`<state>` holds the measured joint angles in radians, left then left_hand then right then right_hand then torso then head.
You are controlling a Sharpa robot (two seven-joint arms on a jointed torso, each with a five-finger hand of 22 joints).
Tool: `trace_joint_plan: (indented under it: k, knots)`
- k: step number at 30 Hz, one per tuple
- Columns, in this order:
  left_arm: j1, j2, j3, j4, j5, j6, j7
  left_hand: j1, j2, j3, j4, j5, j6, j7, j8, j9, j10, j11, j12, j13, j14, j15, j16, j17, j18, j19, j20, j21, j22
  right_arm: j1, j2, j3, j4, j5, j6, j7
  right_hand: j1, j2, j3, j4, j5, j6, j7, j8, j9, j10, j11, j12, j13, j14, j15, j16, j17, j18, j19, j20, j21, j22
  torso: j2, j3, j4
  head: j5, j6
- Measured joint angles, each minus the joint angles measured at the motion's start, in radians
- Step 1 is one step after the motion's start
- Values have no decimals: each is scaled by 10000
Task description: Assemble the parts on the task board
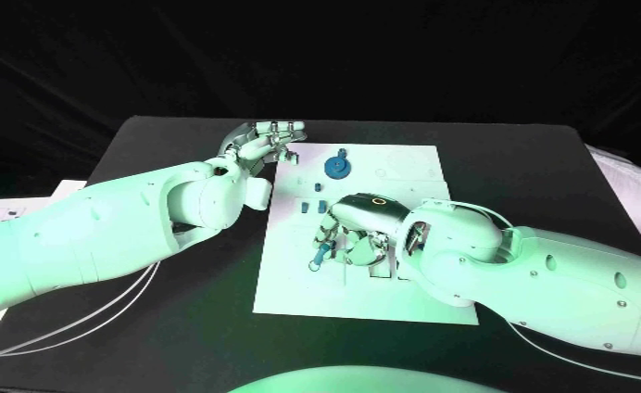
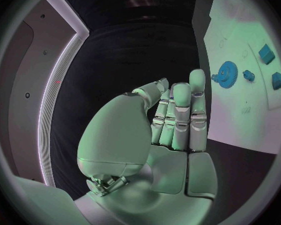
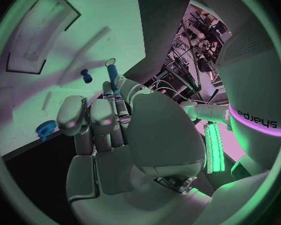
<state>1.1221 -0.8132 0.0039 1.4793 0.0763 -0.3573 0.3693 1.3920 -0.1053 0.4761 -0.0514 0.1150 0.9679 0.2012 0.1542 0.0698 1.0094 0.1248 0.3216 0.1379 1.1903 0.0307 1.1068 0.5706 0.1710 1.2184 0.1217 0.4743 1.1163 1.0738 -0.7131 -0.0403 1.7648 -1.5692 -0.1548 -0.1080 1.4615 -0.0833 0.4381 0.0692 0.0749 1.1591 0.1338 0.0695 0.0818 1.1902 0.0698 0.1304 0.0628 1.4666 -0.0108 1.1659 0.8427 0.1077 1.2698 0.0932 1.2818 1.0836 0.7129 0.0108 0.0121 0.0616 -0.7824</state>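
The white task board (image 1: 381,296) lies mid-table. My right hand (image 1: 354,234) is raised over its middle and pinches a slim blue peg (image 1: 320,251) between thumb and fingers; the right wrist view shows that peg (image 3: 112,74) standing up from the fingertips (image 3: 107,90). A blue gear (image 1: 338,167) lies near the board's far edge, with a few small blue parts (image 1: 320,198) between it and the right hand. My left hand (image 1: 265,144) hovers at the board's far left corner, fingers straight, holding nothing. In the left wrist view the gear (image 2: 227,75) lies to the right of the fingertips (image 2: 197,80).
The black table (image 1: 174,147) surrounds the board. A rectangular outline (image 3: 37,35) sits on the board on the near side of the right hand, and a small blue part (image 3: 86,75) lies near the held peg. Two blue blocks (image 2: 266,53) lie on the near side of the gear.
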Motion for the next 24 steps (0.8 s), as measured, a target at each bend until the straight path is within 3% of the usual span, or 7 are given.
trace_joint_plan:
  k: [24]
  knots:
    - [-5, 55, -2, -35, 1, 68, -17, 0, 0, 0, 0, 0, 0, 0, -1, 0, 0, 0, 0, -2, -35, 36, 0, 1, 1, -36, 36, 0, 6, -164, 328, -5, -380, -354, 293, 183, -52, -54, 23, -32, -2, -34, 28, 34, -2, 29, -8, -39, -2, 0, 0, 38, 8, 0, -1, 0, 0, 10, -3, 2, -10, 76, -99]
